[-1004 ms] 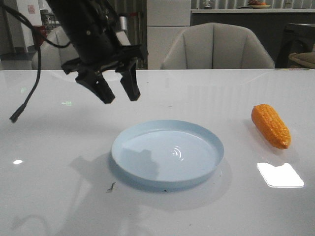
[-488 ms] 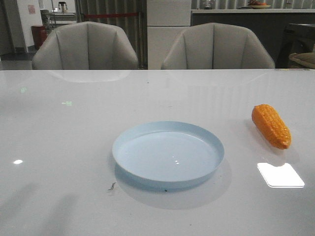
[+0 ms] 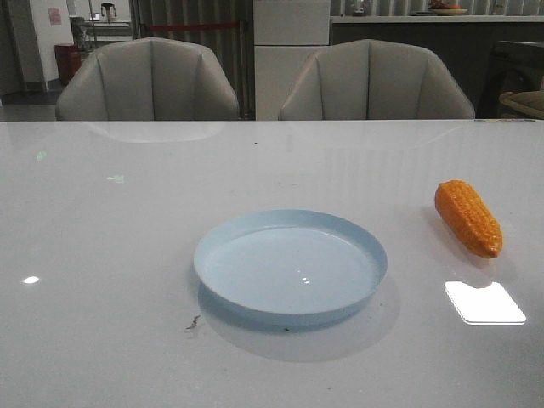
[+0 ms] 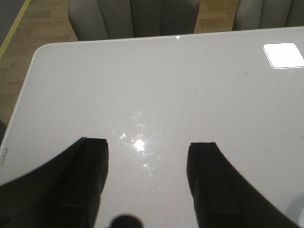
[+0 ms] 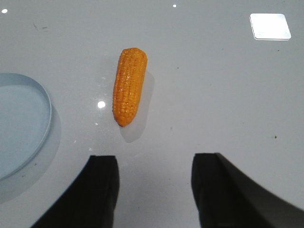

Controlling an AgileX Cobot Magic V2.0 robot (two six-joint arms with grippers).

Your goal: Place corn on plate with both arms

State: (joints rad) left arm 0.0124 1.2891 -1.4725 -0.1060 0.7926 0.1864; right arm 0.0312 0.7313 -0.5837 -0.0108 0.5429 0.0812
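The orange corn [image 3: 468,218] lies on the white table to the right of the pale blue plate [image 3: 290,265], apart from it. Neither arm shows in the front view. In the right wrist view the corn [image 5: 129,86] lies just beyond my open, empty right gripper [image 5: 154,159], with the plate's rim [image 5: 45,97] to one side. My left gripper [image 4: 147,145] is open and empty over bare table; no corn and only a sliver of the plate's rim shows in its view.
Two grey chairs [image 3: 149,81] stand behind the table's far edge. The table's rounded corner and edge [image 4: 35,52] show in the left wrist view, with wooden floor beyond. A small dark speck [image 3: 193,322] lies near the plate's front left.
The left arm, which hung open above the plate's left side a second ago, has left the front view. The plate and corn have not moved.
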